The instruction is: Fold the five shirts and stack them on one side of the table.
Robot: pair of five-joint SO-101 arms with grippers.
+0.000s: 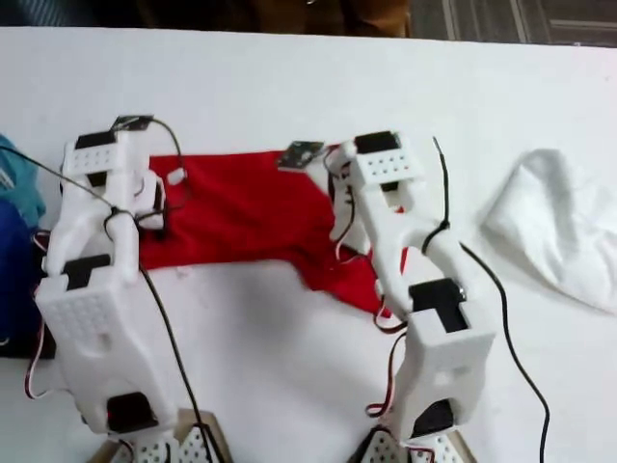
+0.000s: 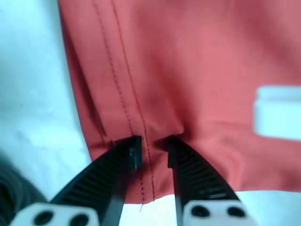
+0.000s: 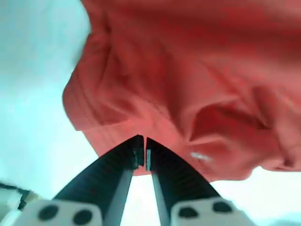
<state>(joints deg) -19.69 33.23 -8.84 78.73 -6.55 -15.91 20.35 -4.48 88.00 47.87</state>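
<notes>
1. At the table's (image 1: 289, 87) left edge the high view shows teal cloth (image 1: 19, 188) with blue cloth (image 1: 13, 280) just nearer the arm bases; both run off the picture, so their shape cannot be told.
2. The left gripper (image 2: 151, 151) sits at the left end of the red shirt (image 1: 241, 212). From above, the arm's white wrist covers the fingers. The left wrist view shows them: the black jaws stand narrow, pinching a raised ridge of red cloth. Two lines of hem stitching run between the tips to the cloth's edge.
3. That wrist view also shows a blurred white block (image 2: 277, 113) over the red cloth; what it is cannot be told.
4. The red shirt lies flat in the middle of the table, under both arms. In the high view its long axis runs left to right. The far edge is fairly straight. At the right end a corner (image 1: 362, 289) points down toward the arm bases.
5. The right gripper (image 3: 144, 151) is at the shirt's right end. Its wrist view shows the jaws almost touching, nipped on the rim of the cloth, which bunches in loose folds beyond the tips. The high view shows no such folds, since the right arm lies across that part.
6. Well apart to the right, a white shirt (image 1: 564, 227) lies crumpled near the table's right edge, touched by neither arm.
</notes>
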